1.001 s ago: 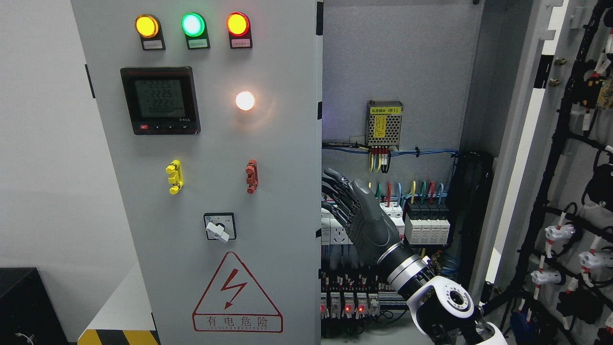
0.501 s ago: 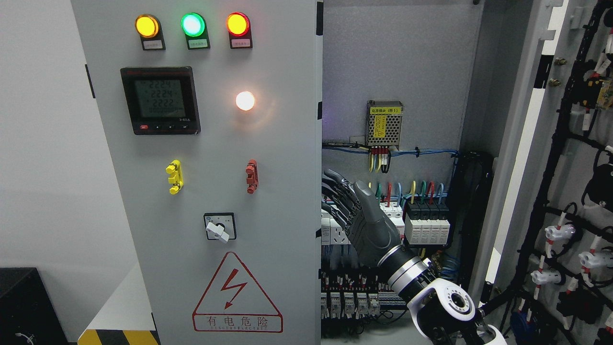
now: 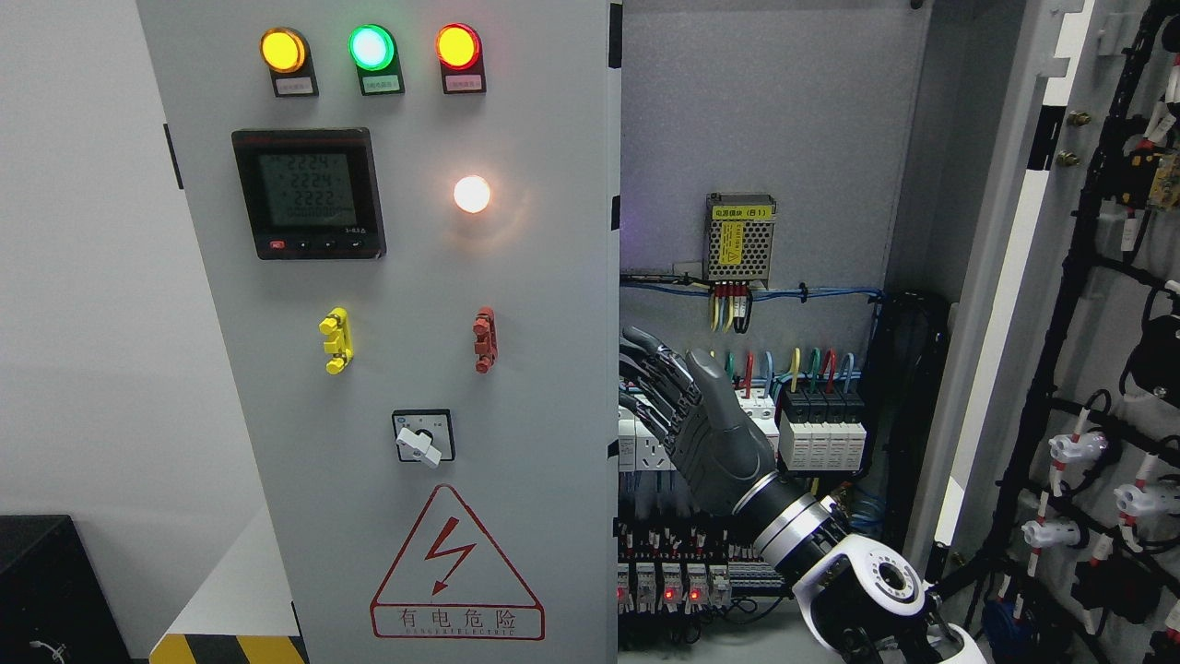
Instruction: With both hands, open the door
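The grey left door (image 3: 406,277) of the electrical cabinet stands closed, carrying indicator lights, a meter and a rotary switch. The right door (image 3: 1005,277) is swung wide open at the picture's right, its inner face covered in black wiring. My right hand (image 3: 671,369) reaches up from the lower right into the open cabinet, just right of the left door's free edge (image 3: 616,369). Its dark fingers (image 3: 648,349) are stretched out and hold nothing; they are close to the door edge, and I cannot tell whether they touch it. No left arm shows.
Inside the cabinet are a mesh power supply (image 3: 739,238), a row of breakers (image 3: 820,426) with coloured wires, and relays (image 3: 668,581) low down. A black box (image 3: 46,581) and a hazard-striped base (image 3: 230,647) sit at lower left.
My right hand and wrist have drifted slightly right and down, staying stretched out beside the left door's edge. Neither door has moved.
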`<state>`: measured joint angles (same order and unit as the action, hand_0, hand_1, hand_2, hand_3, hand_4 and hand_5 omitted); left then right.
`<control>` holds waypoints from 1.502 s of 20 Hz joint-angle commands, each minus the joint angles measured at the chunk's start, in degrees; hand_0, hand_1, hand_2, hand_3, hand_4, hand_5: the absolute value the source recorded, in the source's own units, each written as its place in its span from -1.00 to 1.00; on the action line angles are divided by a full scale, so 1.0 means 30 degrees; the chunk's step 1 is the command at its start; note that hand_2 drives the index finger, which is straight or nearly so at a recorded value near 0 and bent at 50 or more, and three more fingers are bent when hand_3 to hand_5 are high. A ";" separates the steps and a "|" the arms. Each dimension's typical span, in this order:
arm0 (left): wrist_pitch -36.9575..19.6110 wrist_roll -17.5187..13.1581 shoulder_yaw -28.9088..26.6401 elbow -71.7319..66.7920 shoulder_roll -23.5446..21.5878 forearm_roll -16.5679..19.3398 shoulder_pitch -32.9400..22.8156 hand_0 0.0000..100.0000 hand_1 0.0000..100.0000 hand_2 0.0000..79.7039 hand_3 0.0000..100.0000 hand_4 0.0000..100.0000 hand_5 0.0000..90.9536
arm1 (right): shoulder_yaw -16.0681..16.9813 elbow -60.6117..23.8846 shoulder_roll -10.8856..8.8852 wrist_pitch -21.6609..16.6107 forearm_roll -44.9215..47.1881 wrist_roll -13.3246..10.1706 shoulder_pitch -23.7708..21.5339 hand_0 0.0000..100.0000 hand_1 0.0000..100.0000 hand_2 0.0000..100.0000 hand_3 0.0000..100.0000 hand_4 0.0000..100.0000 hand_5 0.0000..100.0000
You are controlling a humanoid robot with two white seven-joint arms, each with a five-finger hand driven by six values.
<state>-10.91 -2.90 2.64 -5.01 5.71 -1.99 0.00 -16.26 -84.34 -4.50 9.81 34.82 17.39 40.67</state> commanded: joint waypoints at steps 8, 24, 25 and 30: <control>0.0003 -0.0001 0.0000 0.0000 0.0000 -0.0010 -0.0527 -0.76 0.11 -1.00 -1.00 -1.00 -1.00 | -0.0001 0.0925 -0.0374 0.0012 0.0405 0.0471 0.0329 -0.80 -0.74 -1.00 -1.00 -1.00 -1.00; 0.0003 -0.0001 0.0000 0.0000 0.0000 -0.0010 -0.0527 -0.76 0.11 -1.00 -1.00 -1.00 -1.00 | -0.0001 0.1922 -0.0374 0.0452 0.0405 0.1701 0.1207 -0.80 -0.74 -1.00 -1.00 -1.00 -1.00; 0.0003 -0.0001 0.0000 0.0000 0.0000 -0.0010 -0.0527 -0.76 0.11 -1.00 -1.00 -1.00 -1.00 | 0.0028 0.1951 -0.0374 0.0452 0.0405 0.1702 0.1237 -0.80 -0.74 -1.00 -1.00 -1.00 -1.00; 0.0003 -0.0001 0.0000 0.0000 0.0000 -0.0010 -0.0556 -0.76 0.11 -1.00 -1.00 -1.00 -1.00 | 0.0058 0.2244 -0.0374 0.0452 0.0463 0.2285 0.1354 -0.80 -0.74 -1.00 -1.00 -1.00 -1.00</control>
<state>-10.91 -2.91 2.64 -5.00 5.71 -1.96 0.00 -16.23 -79.43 -5.55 11.14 36.09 23.22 44.08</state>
